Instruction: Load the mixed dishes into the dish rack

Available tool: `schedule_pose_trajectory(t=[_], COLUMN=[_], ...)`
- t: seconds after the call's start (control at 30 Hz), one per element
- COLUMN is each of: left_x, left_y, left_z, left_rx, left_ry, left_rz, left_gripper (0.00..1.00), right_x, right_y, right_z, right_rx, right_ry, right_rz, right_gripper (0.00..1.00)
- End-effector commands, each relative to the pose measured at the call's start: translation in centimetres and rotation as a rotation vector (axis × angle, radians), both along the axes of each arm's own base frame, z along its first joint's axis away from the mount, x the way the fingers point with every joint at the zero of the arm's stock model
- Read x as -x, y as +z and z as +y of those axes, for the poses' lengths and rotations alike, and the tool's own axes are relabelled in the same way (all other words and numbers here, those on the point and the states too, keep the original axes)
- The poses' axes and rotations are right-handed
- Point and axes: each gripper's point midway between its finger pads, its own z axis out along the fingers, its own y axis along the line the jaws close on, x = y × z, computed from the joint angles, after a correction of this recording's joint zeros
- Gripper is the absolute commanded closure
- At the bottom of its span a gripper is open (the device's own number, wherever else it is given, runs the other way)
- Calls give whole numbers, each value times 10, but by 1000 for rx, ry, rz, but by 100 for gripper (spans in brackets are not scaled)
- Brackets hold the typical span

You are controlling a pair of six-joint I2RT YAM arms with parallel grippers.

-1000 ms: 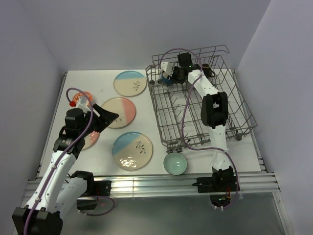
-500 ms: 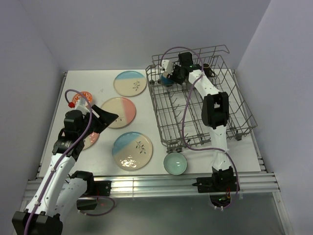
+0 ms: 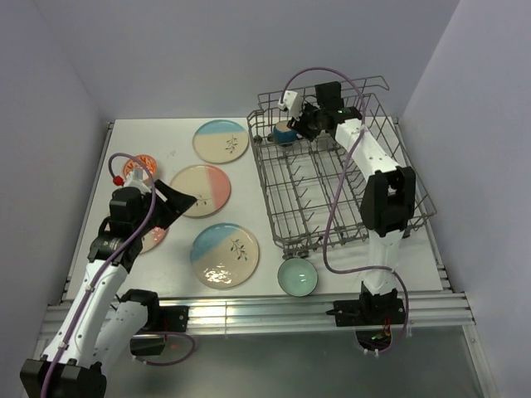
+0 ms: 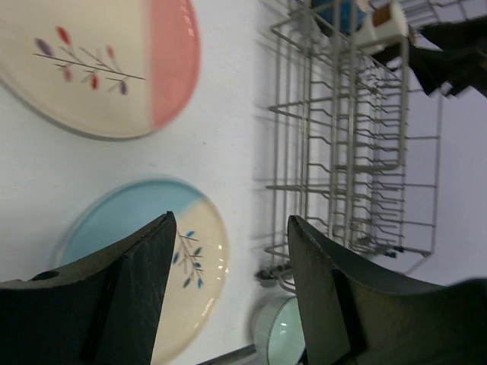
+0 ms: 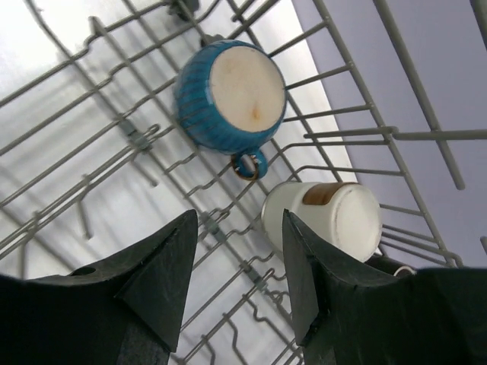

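The dark-blue ceramic mug (image 5: 228, 95) has been released into the grey wire dish rack (image 3: 323, 186): loaded. Right end effector (image 5: 237, 220) and left end effector (image 4: 228, 228) are held open, empty.

Dish rack (image 3: 332, 195): centre and near tine rows free. Far-left corner blocked: blue mug (image 5: 228, 95), second mug (image 5: 331, 217) beside it, right gripper (image 3: 303, 124) overhead.

- Fourth plate (image 3: 156, 237), left edge of table (image 3: 166, 137): mostly hidden under left arm (image 3: 124, 220), only a pink rim shows
- Orange-red bowl (image 3: 138, 165): partly crossed by cable (image 3: 124, 152)
- Teal bowl (image 4: 278, 334), left wrist view: cut by bottom edge
- Pink plate (image 4: 99, 61), same view: cut by top edge
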Motion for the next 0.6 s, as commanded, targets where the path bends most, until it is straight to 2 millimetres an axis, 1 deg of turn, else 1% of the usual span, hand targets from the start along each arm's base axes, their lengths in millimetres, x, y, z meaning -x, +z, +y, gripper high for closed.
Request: schedule_pose_trajectory(t=[0.0, 0.03, 0.07, 0.1, 0.13, 0.17, 0.2, 0.23, 0.27, 0.3, 0.33, 0.37, 0.4, 0.43, 0.47, 0.5, 0.53, 0.57], left_x=[-7, -8, -9, -11, -13, -15, -18, -21, -24, -28, -34, -40, -45, -52, -58, -61, -68, -71], left_y=[3, 3, 0, -9, -12, -15, -21, -21, -21, -22, -18, -20, -21, -16, -23, -25, -22, -24], left_z=[23, 25, 27, 28, 28, 30, 30, 31, 34, 37, 42, 50, 56, 64, 68, 69, 79, 89], left_rx=[-106, -115, -121, -127, -127, -125, -122, -118, -118, -114, -113, -106, -100, -85, -74, -62, -50, -38], left_ry=[94, 106, 117, 126, 128, 138, 147, 155, 172, 190, 217, 252, 275, 303, 322, 329, 366, 403], left_rz=[19, 30, 47, 86, 99, 116, 142, 144, 143, 150, 133, 148, 155, 148, 179, 195, 197, 217], left_gripper=[34, 34, 34, 34, 34, 34, 34, 35, 35, 35, 35, 36, 37, 37, 38, 38, 38, 38], right_x=[21, 34, 39, 46, 54, 59, 66, 76, 83, 90, 101, 110, 118, 131, 142, 151, 165, 174], right_y=[44, 50, 55, 55, 68, 74, 74, 88, 94, 96, 108, 113, 115, 127, 132, 133, 145, 147], right_z=[3, 3, 3, 4, 3, 3, 3, 4, 7, 8, 10, 15, 18, 20, 27, 30, 32, 35], right_rx=[-64, -65, -76, -92, -105, -118, -129, -156, -180, -195, -224, -256, -274, -297, -331, -357, -380, -403], right_ry=[23, 42, 42, 39, 42, 42, 42, 41, 60, 65, 72, 100, 115, 136, 178, 196, 227, 257], right_rz=[-48, -25, -24, 1, -11, -12, 4, -5, -3, 10, 8, 19, 31, 27, 40, 58, 44, 53], right_gripper=[44, 43, 43, 44, 44, 44, 44, 44, 44, 44, 44, 44, 44, 44, 44, 44, 43, 42])
